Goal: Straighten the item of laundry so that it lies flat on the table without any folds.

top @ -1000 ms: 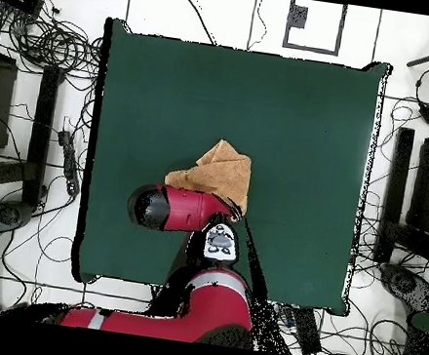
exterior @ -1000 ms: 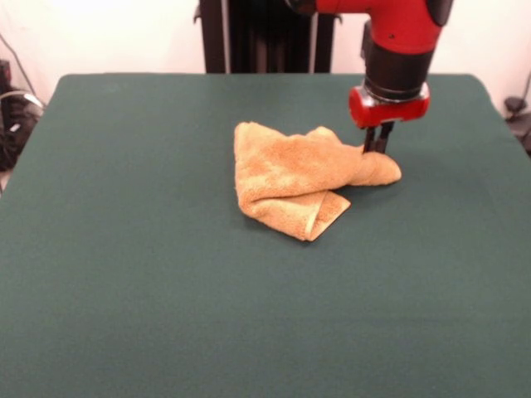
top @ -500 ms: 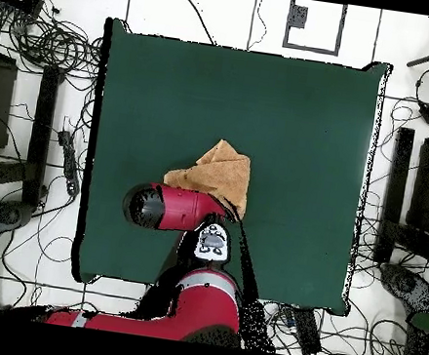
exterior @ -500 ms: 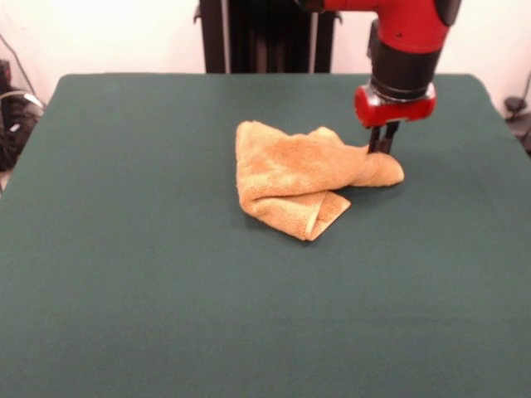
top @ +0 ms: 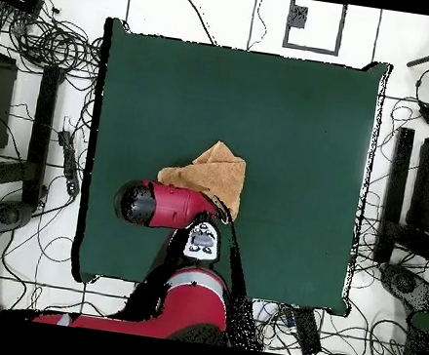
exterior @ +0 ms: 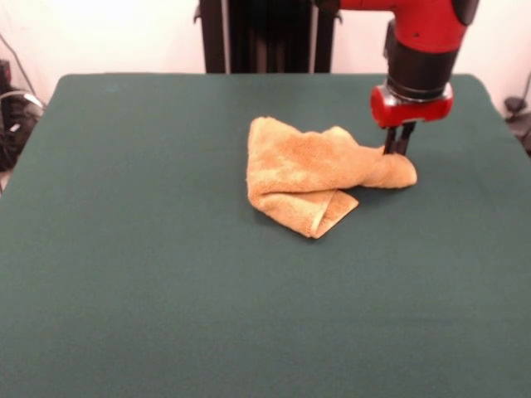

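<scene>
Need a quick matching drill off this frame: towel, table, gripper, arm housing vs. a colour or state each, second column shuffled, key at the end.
Column 1:
1. towel
2. table
3. gripper
4. arm housing

Column 2:
A. dark green, flat
B. red, coming down from above
C. orange-tan, bunched with folds
D. fingers close together, pinching the towel's end

Pairs: 1-C, 2-A, 3-D, 4-B
</scene>
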